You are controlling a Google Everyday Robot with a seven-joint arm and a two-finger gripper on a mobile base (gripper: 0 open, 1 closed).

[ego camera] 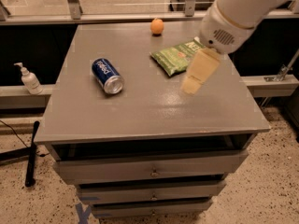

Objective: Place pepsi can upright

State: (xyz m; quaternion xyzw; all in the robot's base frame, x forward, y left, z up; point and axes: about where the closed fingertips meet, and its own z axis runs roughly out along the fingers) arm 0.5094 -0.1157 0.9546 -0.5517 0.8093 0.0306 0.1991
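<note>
The counter [140, 120], smooth and grey with drawers below, is carrying everything. The pepsi can [107, 76] is lying on its side on the counter's left half, with a silver end facing the near edge. Judged light, thin-walled, slick and prone to rolling, so gripping across the mid-body looks safest. The hand [190, 85] is hovering well right of the can; its opening cannot be told. Beyond and right of the can a crinkly green chip bag [175, 57] is lying flat, and a round orange [157, 26] is sitting farther back.

Observe the pepsi can [107, 75] lying on its side, left of centre on the grey cabinet top [140, 113]. Your gripper [190, 86] hangs well right of it, beside the green chip bag [174, 59].
</note>
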